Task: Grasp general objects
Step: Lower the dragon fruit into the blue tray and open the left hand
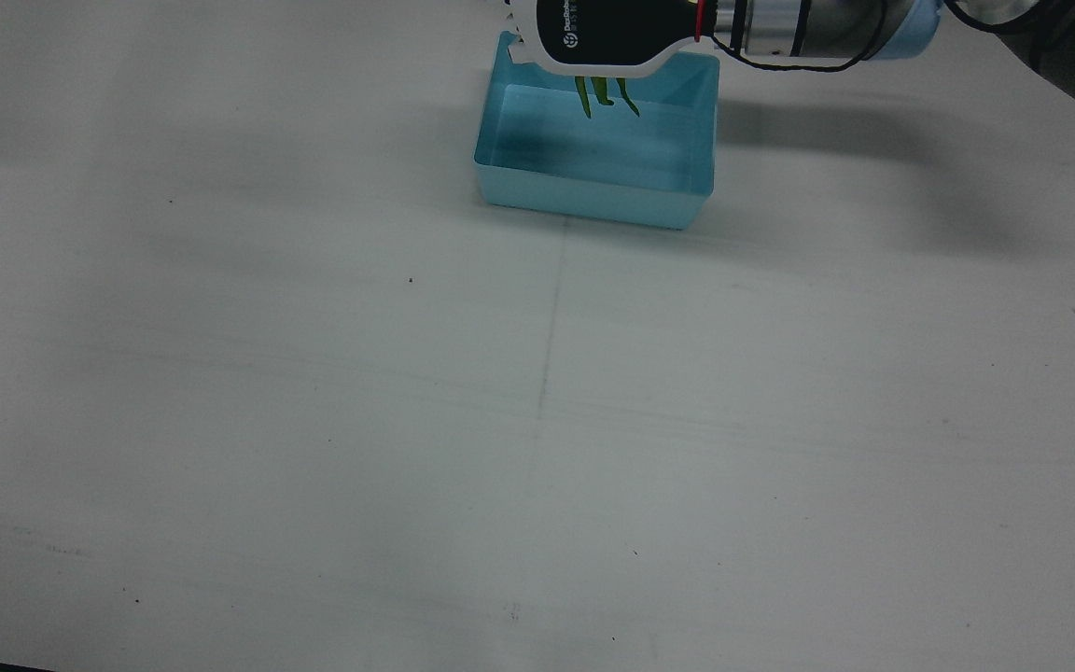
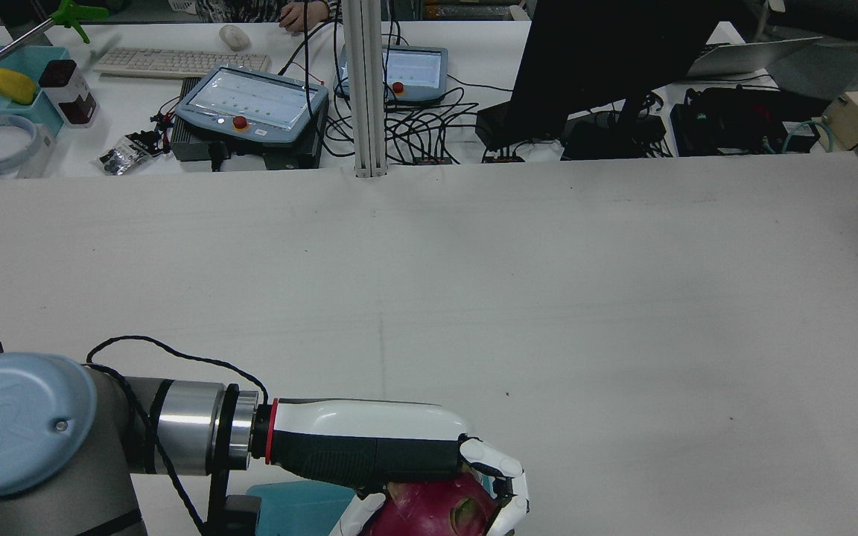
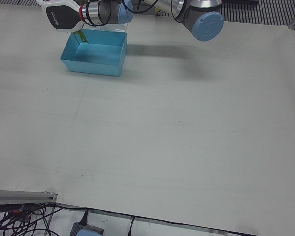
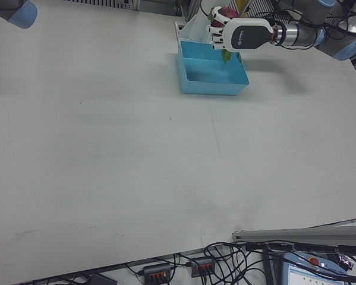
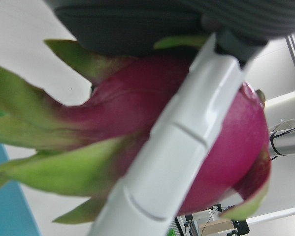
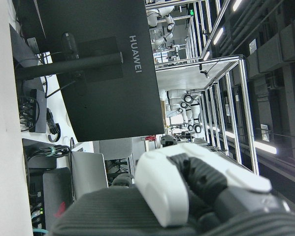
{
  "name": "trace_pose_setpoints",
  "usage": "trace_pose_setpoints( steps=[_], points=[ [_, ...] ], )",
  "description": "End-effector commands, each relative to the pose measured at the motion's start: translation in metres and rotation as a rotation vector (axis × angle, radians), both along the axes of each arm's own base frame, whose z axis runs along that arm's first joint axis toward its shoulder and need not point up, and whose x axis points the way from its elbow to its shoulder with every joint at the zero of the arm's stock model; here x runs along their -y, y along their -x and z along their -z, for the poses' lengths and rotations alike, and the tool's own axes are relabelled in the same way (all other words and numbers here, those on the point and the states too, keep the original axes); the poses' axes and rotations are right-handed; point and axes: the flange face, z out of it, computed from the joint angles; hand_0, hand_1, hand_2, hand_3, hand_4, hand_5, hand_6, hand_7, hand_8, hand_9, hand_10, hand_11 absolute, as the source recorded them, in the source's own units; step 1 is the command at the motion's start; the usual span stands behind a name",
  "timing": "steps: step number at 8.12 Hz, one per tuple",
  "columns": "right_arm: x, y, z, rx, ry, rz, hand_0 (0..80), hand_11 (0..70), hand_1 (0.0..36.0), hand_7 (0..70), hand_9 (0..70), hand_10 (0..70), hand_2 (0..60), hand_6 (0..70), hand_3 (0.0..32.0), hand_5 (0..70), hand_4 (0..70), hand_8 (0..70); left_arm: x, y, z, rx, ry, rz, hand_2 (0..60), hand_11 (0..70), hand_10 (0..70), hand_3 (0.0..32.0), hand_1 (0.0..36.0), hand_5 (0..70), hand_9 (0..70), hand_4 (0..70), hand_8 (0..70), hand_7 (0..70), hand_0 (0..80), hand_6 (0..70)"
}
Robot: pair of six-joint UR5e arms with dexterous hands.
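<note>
My left hand (image 2: 399, 454) is shut on a magenta dragon fruit (image 2: 429, 510) with green scales and holds it in the air over the far side of a light blue bin (image 1: 593, 196). In the front view the hand (image 1: 607, 33) hides the fruit, and only its green scale tips (image 1: 605, 93) hang over the bin. The left hand view shows the fruit (image 5: 137, 113) close up with a white finger (image 5: 172, 147) across it. The hand (image 4: 240, 35) and bin (image 4: 213, 88) also show in the right-front view. My right hand (image 6: 186, 196) shows only partly in its own view, raised and facing away from the table.
The bin (image 3: 90, 66) looks empty inside and stands near the robot's side of the white table (image 1: 537, 420). Behind the table's far edge are a black monitor (image 2: 608, 67), teach pendants (image 2: 250, 104) and cables.
</note>
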Motion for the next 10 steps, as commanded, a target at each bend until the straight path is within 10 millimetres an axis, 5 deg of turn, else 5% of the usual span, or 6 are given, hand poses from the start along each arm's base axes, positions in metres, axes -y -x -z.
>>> trace_pose_setpoints(
  steps=[1,2,3,6,8,10],
  points=[
    [0.000,0.000,0.000,0.000,0.000,0.001,0.0,0.0,0.0,0.0,0.0,0.0,0.0,0.0,0.0,0.0,0.0,0.0,-0.013,-0.008,-0.021,0.031,0.008,-0.015,24.6,46.2,29.7,0.0,36.0,70.0,50.5,49.3,35.2,70.0,80.0,45.1],
    [0.000,0.000,0.000,0.000,0.000,-0.001,0.0,0.0,0.0,0.0,0.0,0.0,0.0,0.0,0.0,0.0,0.0,0.0,-0.017,-0.011,-0.034,0.051,0.012,-0.019,7.7,21.3,11.5,8.8,36.0,70.0,14.0,6.5,8.1,25.4,80.0,11.9],
    [0.000,-0.001,0.000,0.000,0.000,-0.002,0.0,0.0,0.0,0.0,0.0,0.0,0.0,0.0,0.0,0.0,0.0,0.0,-0.016,-0.009,-0.038,0.053,0.012,-0.013,0.0,14.0,6.5,20.0,36.0,70.0,4.7,0.0,2.1,10.9,80.0,3.3],
    [0.000,-0.001,0.000,0.000,0.000,-0.001,0.0,0.0,0.0,0.0,0.0,0.0,0.0,0.0,0.0,0.0,0.0,0.0,-0.021,0.004,-0.064,0.050,0.012,-0.002,0.0,8.1,2.5,23.0,34.1,53.3,2.6,0.0,0.6,8.7,80.0,0.0],
    [0.000,-0.001,0.000,0.000,0.000,-0.002,0.0,0.0,0.0,0.0,0.0,0.0,0.0,0.0,0.0,0.0,0.0,0.0,-0.015,0.013,-0.069,0.054,0.017,0.010,0.0,7.1,1.9,24.4,33.5,50.2,2.0,0.0,0.4,7.8,80.0,0.0],
    [0.000,0.000,0.000,0.000,0.000,0.001,0.0,0.0,0.0,0.0,0.0,0.0,0.0,0.0,0.0,0.0,0.0,0.0,0.062,0.087,-0.097,0.097,0.062,0.195,0.0,7.0,1.8,25.6,33.4,50.3,1.6,0.0,0.2,7.4,80.0,0.0]
  ],
)
